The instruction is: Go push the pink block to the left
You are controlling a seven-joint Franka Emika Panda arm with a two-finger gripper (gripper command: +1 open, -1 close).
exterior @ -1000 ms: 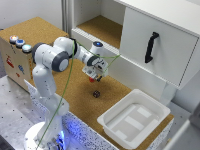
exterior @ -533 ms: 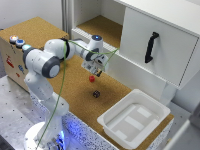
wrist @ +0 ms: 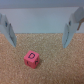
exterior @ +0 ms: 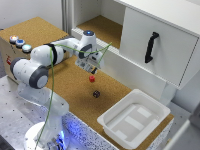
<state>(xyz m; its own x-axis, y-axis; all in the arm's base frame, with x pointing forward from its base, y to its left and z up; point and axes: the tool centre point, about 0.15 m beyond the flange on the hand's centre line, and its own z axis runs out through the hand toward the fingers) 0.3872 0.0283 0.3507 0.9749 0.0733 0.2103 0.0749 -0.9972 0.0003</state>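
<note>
The pink block (exterior: 92, 78) is a tiny reddish-pink cube on the cork tabletop (exterior: 65, 85). In the wrist view the pink block (wrist: 32, 58) lies on the cork, nearer one finger than the other, touching neither. My gripper (exterior: 89, 70) hangs well above the block in the exterior view. In the wrist view my gripper (wrist: 41, 31) is open and empty, with both fingers (wrist: 8, 30) well apart. A tiny dark block (exterior: 96, 93) lies a little nearer the camera than the pink one.
A white tray (exterior: 131, 121) stands at the exterior view's lower right. A white cabinet with a black handle (exterior: 151, 47) and an open shelf runs along the back. A wooden box with coloured buttons (exterior: 20, 43) stands at the exterior view's left.
The arm has risen and drawn back toward the exterior view's left, and the gripper now hangs over the pink block. The blocks have not moved.
</note>
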